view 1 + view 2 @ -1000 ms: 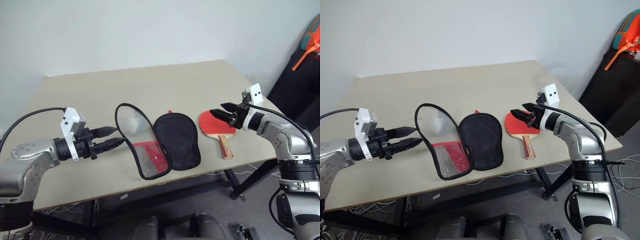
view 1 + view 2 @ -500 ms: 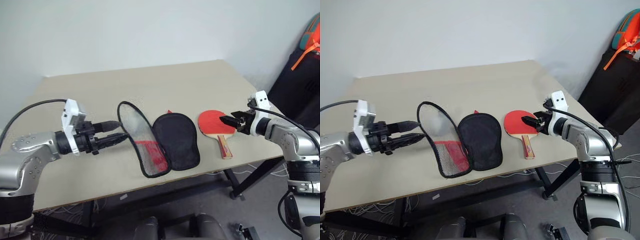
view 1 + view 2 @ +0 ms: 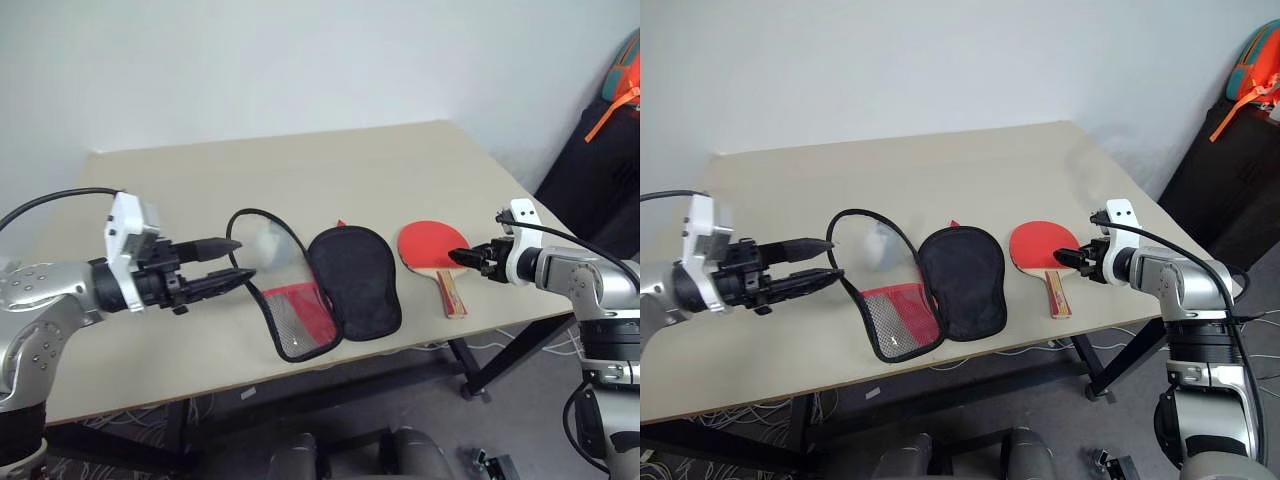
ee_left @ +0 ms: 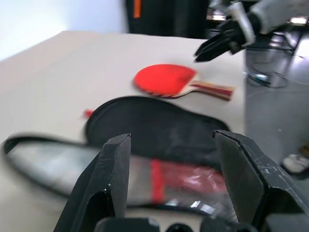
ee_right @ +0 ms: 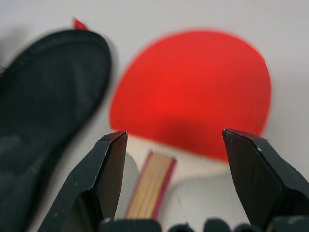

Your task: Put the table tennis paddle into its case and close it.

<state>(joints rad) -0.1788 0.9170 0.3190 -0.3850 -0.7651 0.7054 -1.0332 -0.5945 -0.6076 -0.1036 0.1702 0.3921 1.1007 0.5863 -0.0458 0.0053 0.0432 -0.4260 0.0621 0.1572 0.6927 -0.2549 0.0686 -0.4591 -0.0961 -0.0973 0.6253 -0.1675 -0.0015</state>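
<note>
The table tennis paddle (image 3: 430, 243) lies flat on the table with its red face up and its wooden handle (image 3: 451, 294) toward the front edge. My right gripper (image 3: 463, 257) is open and hovers low at the paddle's right side. In the right wrist view its fingers straddle the neck of the handle (image 5: 150, 182). The case (image 3: 355, 280) lies unzipped to the paddle's left, with the black half flat and the red mesh flap (image 3: 293, 315) raised on its zipper rim. My left gripper (image 3: 243, 260) is open just left of that rim, with nothing between its fingers.
A small whitish glare (image 3: 268, 243) lies on the raised flap's clear window. The beige table (image 3: 300, 170) has bare surface at the back and left. Its front edge runs close under the case and the handle. A dark bag with orange trim (image 3: 622, 85) sits beyond the table's right corner.
My right gripper has sunk and drawn right, tilting down toward the paddle's handle. My left hand has risen a little beside the case. The mesh flap has swung slightly.
</note>
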